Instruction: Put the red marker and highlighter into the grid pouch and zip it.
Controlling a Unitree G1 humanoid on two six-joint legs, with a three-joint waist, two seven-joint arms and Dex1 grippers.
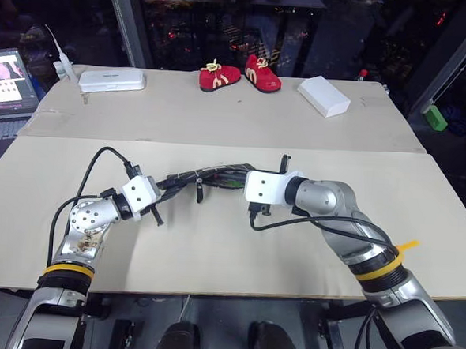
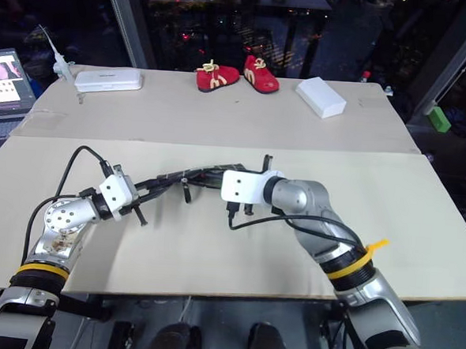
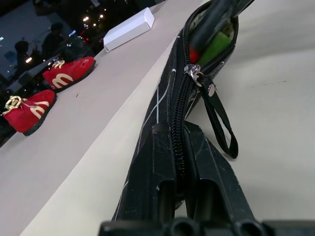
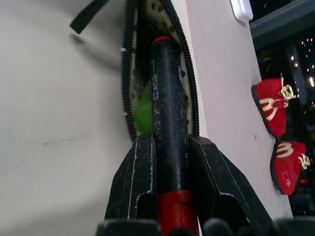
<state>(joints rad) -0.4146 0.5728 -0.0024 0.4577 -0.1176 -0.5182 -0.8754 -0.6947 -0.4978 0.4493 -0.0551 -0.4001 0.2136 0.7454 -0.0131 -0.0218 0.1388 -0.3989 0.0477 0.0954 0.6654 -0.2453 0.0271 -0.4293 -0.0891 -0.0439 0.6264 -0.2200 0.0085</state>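
Observation:
The grid pouch [image 1: 209, 176] lies across the middle of the table, held up slightly between my two grippers. My left gripper [image 3: 176, 129] is shut on the pouch's closed end, along the zipper. The zipper pull [image 3: 196, 73] sits partway along, and beyond it the mouth is open. My right gripper [image 4: 170, 140] is shut on the red marker [image 4: 167, 98], whose black end reaches into that open mouth. The highlighter [image 4: 143, 114] shows its green end inside the pouch beside the marker.
A pair of red shoes [image 1: 239, 76] stands at the table's far edge. A white box [image 1: 323, 95] lies to their right and a white case [image 1: 110, 80] to their left. A laptop [image 1: 9, 82] is at far left. A green block [image 1: 435, 117] lies off the table.

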